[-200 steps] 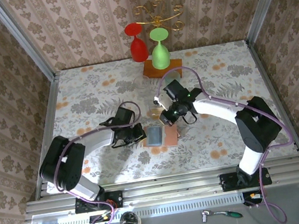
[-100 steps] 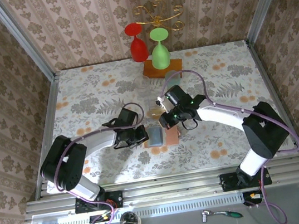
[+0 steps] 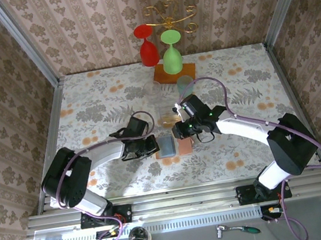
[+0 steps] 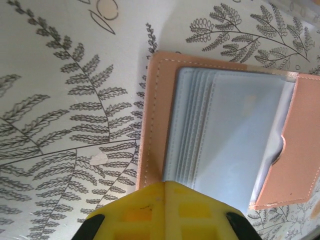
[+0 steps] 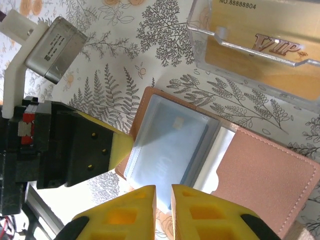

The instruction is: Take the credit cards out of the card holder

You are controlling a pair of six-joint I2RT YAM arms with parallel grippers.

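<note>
Over the last second the right arm [image 3: 252, 125] had moved a little over the flowered table [image 3: 92, 109]. That left the right gripper [image 5: 162, 200] hovering over the open card holder [image 5: 250, 170], which lay near the middle of the table between the two arms. Its fingers, pressed together a moment earlier, had parted to a narrow slit with nothing between them. To me that looked like the start of a reach for a card, not a pull. The left gripper [image 4: 165, 202] had shifted only slightly. It stayed nearly closed, its tip pinching the holder's left edge as if to pin it down. The credit cards [image 5: 170, 137] were still tucked in the grey-blue pockets, the top one showing pale blue through the sleeve, and none lay out on the table. At the back hung a red glass [image 3: 148, 48] and a green glass [image 3: 171, 58] by a wooden block [image 3: 163, 76], well apart from the work. Nearer, just beyond the holder, was a clear stand [image 5: 250, 47] with a gold card in it. It crowded the far side, and the left fingertip covered part of the pocket edge.
</note>
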